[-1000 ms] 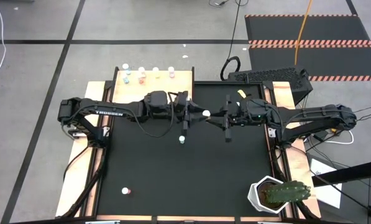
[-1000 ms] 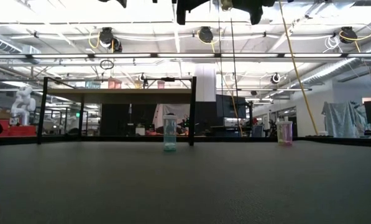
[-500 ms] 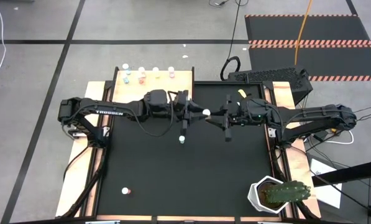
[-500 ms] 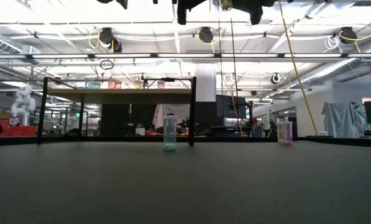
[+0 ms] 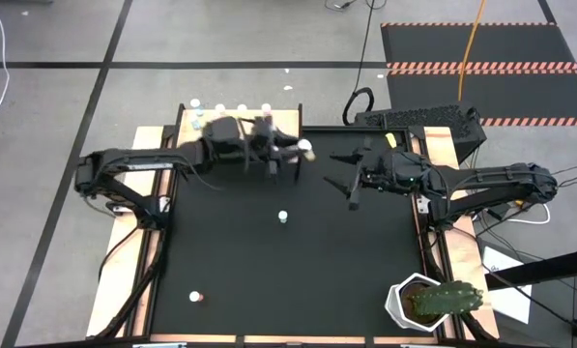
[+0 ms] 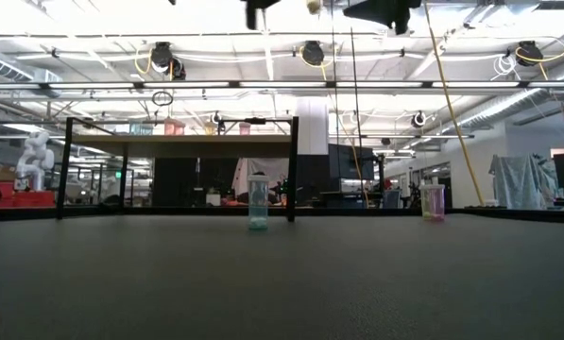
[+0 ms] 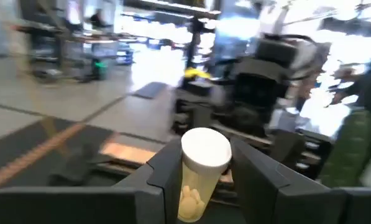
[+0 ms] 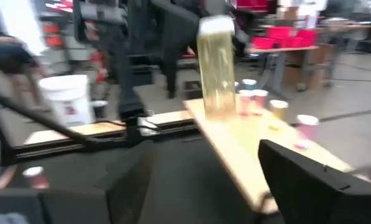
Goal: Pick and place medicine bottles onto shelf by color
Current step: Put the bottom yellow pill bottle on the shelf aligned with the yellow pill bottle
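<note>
Our left gripper [image 7: 201, 186] is clenched on a small yellow-tan medicine bottle with a white cap [image 7: 201, 171], which stands upright between the two dark fingers [image 7: 163, 171]; from overhead we see that bottle's cap [image 5: 305, 147] held in the air at the black table mat's [image 5: 288, 280] far edge, just beside the near right corner of the pale-wood shelf [image 5: 286, 124]. Along the far side of that shelf we count a row of tiny bottles with white caps [image 5: 242, 109], blue-green ones toward the left and pink ones toward the right. Our right gripper [image 5: 351, 180] hangs over the right half of the mat with its fingers spread wide and nothing between them, well apart from the held bottle. On the mat itself, a blue-green bottle [image 5: 282, 217] stands near the middle, and a pink bottle [image 5: 196, 297] stands near the front left corner; in the low view the blue-green one [image 6: 258, 204] stands upright in front of the shelf's dark leg [image 6: 293, 170]. A white pot holding a green cactus [image 5: 433, 302] sits at the front right corner of the table.
</note>
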Robot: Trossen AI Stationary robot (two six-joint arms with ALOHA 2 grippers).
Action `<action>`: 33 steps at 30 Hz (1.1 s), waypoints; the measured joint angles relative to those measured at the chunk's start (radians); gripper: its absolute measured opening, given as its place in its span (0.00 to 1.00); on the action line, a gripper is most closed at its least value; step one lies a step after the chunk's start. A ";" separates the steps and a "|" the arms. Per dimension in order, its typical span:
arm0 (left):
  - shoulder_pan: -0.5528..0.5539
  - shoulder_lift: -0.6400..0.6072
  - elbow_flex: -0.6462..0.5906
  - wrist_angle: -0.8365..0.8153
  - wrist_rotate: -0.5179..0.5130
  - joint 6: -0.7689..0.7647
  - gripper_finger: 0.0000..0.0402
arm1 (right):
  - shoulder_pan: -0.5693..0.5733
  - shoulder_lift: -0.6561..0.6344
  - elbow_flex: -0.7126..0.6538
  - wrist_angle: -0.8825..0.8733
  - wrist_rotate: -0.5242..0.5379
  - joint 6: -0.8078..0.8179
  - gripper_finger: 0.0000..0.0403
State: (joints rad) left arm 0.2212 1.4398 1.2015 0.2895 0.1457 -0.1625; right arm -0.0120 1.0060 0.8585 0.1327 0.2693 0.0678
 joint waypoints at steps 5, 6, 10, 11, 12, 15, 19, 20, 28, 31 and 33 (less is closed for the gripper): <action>0.103 -0.143 0.002 -0.252 -0.128 0.079 0.30 | -0.009 -0.009 -0.001 -0.015 0.069 0.000 0.76; 0.131 -0.165 0.002 -0.306 -0.156 0.083 0.30 | -0.010 -0.008 -0.001 -0.009 0.071 0.003 0.76; 0.240 -0.198 0.000 -0.446 -0.215 0.083 0.30 | -0.021 -0.005 -0.001 -0.012 0.072 0.006 0.77; 0.269 -0.201 -0.012 -0.470 -0.215 0.083 0.30 | -0.023 -0.002 -0.001 -0.011 0.072 0.006 0.77; 0.293 -0.202 -0.028 -0.475 -0.214 0.082 0.30 | -0.029 0.000 -0.001 -0.009 0.073 0.006 0.77; 0.352 -0.201 -0.111 -0.445 -0.214 0.096 0.30 | -0.042 0.003 -0.001 -0.014 0.073 0.011 0.77; 0.409 -0.199 -0.255 -0.316 -0.199 0.098 0.30 | -0.055 0.007 -0.001 -0.013 0.075 0.025 0.77; 0.421 -0.201 -0.282 -0.277 -0.193 0.098 0.30 | -0.056 0.007 -0.001 -0.013 0.074 0.025 0.77; 0.470 -0.205 -0.413 -0.128 -0.188 0.113 0.30 | -0.079 0.006 -0.001 -0.033 0.074 0.030 0.77; 0.477 -0.205 -0.443 -0.125 -0.188 0.114 0.30 | -0.088 0.007 -0.001 -0.045 0.073 0.041 0.77; 0.477 -0.205 -0.465 -0.103 -0.188 0.115 0.30 | -0.093 0.007 -0.001 -0.043 0.071 0.043 0.77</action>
State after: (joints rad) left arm 0.6983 1.2350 0.7369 0.1868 -0.0423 -0.0473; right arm -0.1047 1.0126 0.8577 0.0895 0.3401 0.1110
